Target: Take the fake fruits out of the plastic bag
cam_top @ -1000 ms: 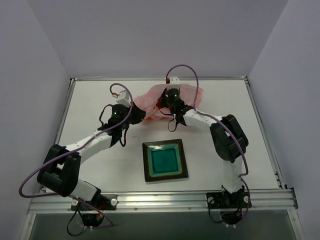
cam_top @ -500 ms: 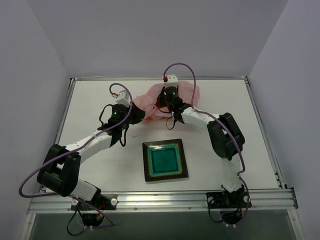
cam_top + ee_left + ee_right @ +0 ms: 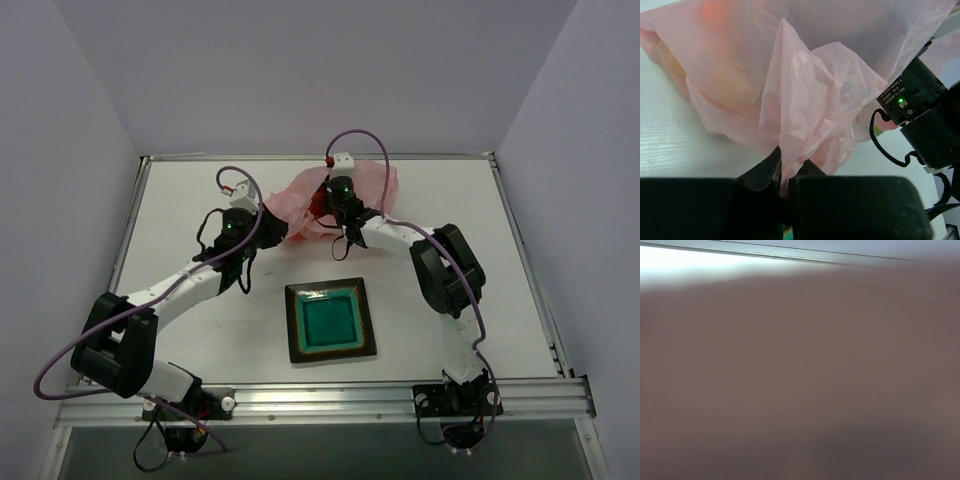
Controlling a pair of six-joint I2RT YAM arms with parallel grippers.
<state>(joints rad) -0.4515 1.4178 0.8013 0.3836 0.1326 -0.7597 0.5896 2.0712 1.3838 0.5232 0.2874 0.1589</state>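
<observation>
Pink, thin and crinkled, the translucent plastic carrier bag (image 3: pixel 300 195) lies in a loose heap at the far middle of the white table (image 3: pixel 180 200), well beyond the square teal dish with a dark rim (image 3: pixel 331 321), which sits nearer the arm bases. From the left wrist the bag (image 3: pixel 805 75) fills most of the view, with one tall fold rising out of the left gripper (image 3: pixel 785 176). Its two dark jaws are pressed together on the bottom of that fold, so this pincer is gripping the bag film well above the tabletop.

The small glossy fake fruits (image 3: pixel 715 11) show only as a dim orange glow and a paler yellowish patch through the film, inside the bag on its left side. A dark red patch shows in the overhead view beside the right arm's wrist.

The right gripper (image 3: pixel 325 206) reaches into the heap from the right, its fingers covered by the plastic. Its own camera gives mostly a blurred pinkish-brown wash, with the table's edge along the top. This pincer is closed, though whether anything lies between its jaws cannot be told
</observation>
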